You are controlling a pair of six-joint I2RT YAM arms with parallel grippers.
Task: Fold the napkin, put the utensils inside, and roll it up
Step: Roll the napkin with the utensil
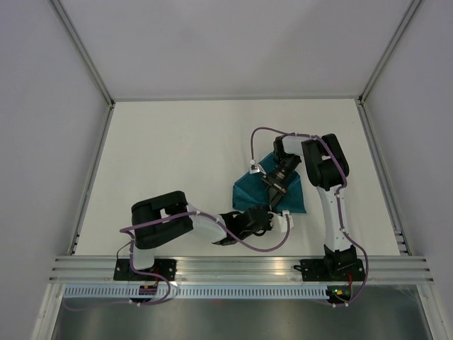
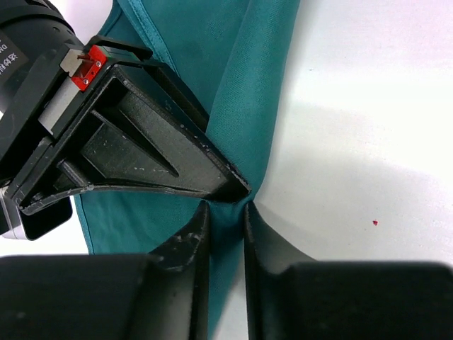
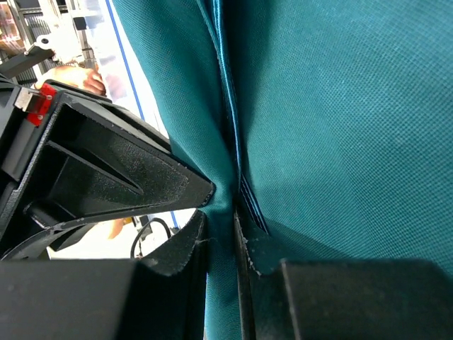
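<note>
On the matte white table (image 1: 184,149), right of centre: the napkin (image 1: 248,193), teal-green, bunched into a rough wedge rather than spread flat. Close up, shows a fine woven grain with a slight sheen and a stitched hem along one long fold.

Clamped on a narrow ridge of that cloth: the left tool (image 2: 225,216), scuffed black plastic fingers nearly together, fabric filling the slit between them. Stretches in low from the left base, forearm close over the table, purple cable (image 1: 248,246) looping beside it.

Clamped likewise on the same fold: the right tool (image 3: 219,221), cloth pinched between its two dark, grainy fingers. Angles down from above, elbow raised high at the napkin's right, wrist bent back toward the near edge.

Tips of both tools almost touching at the napkin's near side. Wedge-shaped, ribbed finger of the opposite tool across the left of each wrist view.

Seems lifted off the table at the pinched ridge, though hard to confirm. Partly covered by the tools in the top view, and cut off by the frame in both wrist views.
</note>
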